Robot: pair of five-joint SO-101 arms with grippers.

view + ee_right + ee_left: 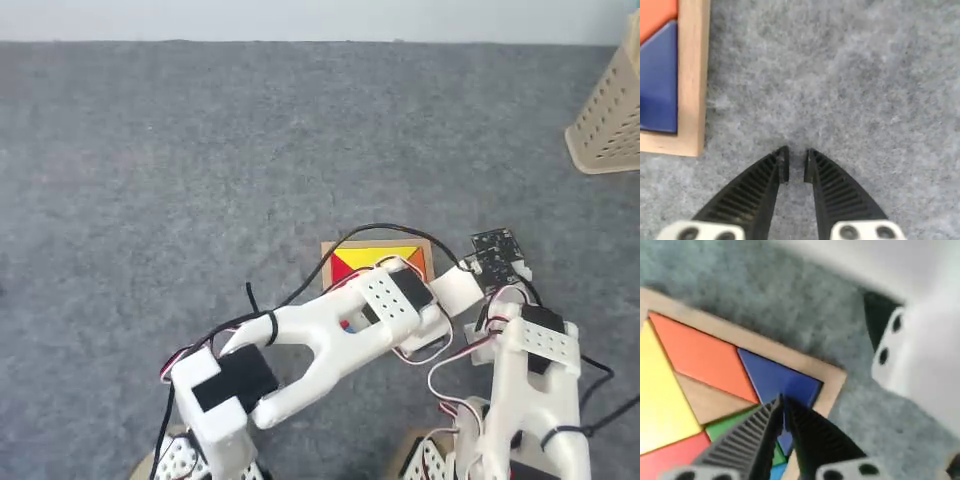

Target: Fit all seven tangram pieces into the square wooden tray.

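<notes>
Tray: square wooden tray (832, 386), right under L jaws; its corner is just beside R jaws, not touching.
Pcs seated: yellow (660, 400), orange (700, 357), blue (771, 377), green (727, 427), red (670, 455) and a sliver of light blue (775, 471). All look flat and flush, edges meeting.
Open question: tan triangle (710, 402) between orange and yellow, a bit left of L jaw tips. Can't tell if it's bare tray floor or a wood-coloured pc.
Progress: prob. nearly done, w/ six colours in. If the tan patch is a gap, one pc is left to seat. Part of the tray is hidden behind L jaws, so that count is approx.
L jaws: almost closed, a hairline slit between tips. Tips sit over the blue pc near the tray corner. Nothing seen held, and contact w/ the pc is unclear.
R jaws: slightly parted, narrow gap, holding nothing. They hang over the grey felt counter (865, 75), outside the tray rim.
Beyond: other arm's white body (920, 355), close past the tray corner from L jaws.
</notes>
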